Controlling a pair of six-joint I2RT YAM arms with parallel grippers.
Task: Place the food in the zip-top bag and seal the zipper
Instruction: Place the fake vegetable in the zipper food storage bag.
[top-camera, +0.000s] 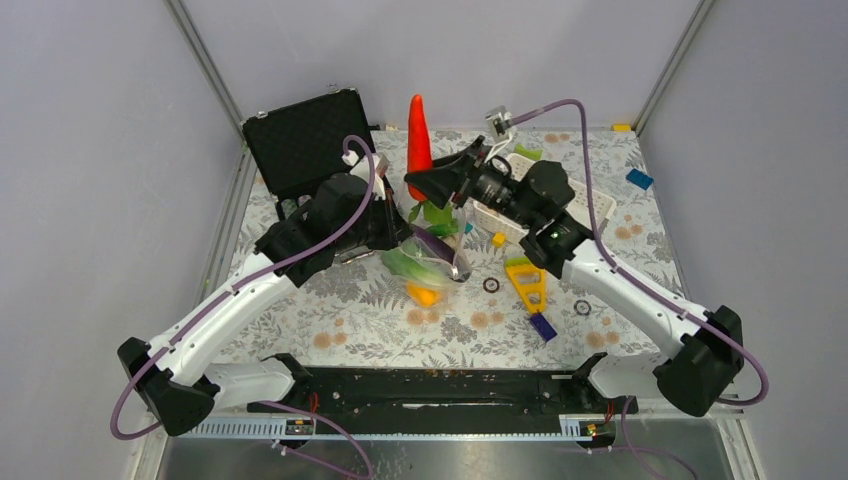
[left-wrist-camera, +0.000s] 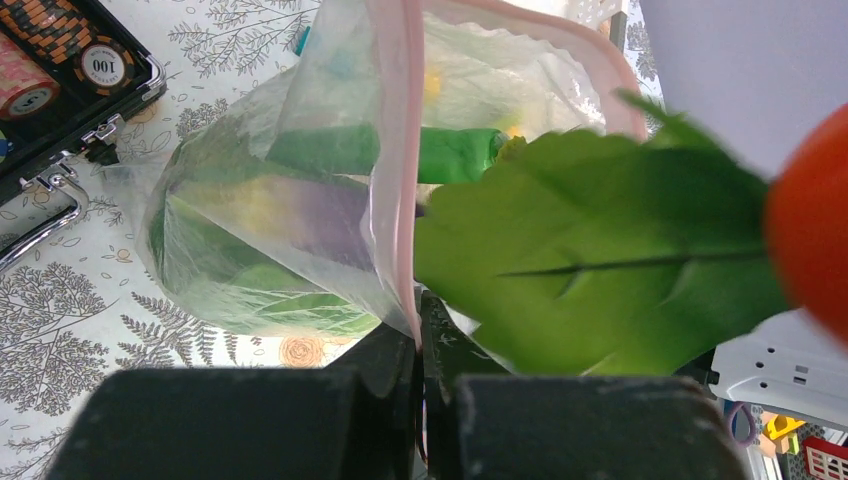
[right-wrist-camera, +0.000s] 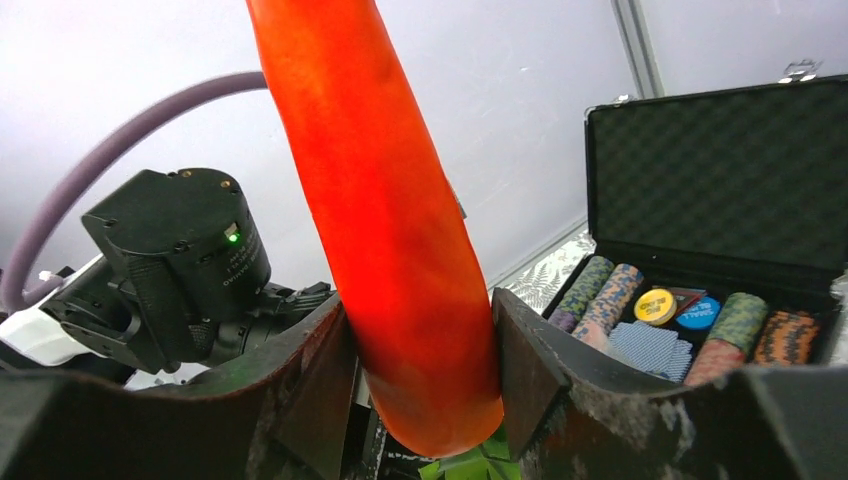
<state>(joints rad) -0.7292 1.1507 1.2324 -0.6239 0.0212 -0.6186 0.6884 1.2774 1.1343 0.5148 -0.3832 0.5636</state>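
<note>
While plain grey walls (top-camera: 100, 150) surround it, the tabletop (top-camera: 450, 335) bears fern print.

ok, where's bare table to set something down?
Bare: the near floral strip between the clear pink-rimmed zip-top bag and the black base rail; also the far-right patch beside the blue block. Crowded: centre, around the bag, white lattice basket and yellow block.

Open black case (top-camera: 305, 140) of poker chips (right-wrist-camera: 600, 297) rear left, white basket (top-camera: 492, 216), blue block (top-camera: 639, 179) on floral cloth (top-camera: 380, 300)
</note>
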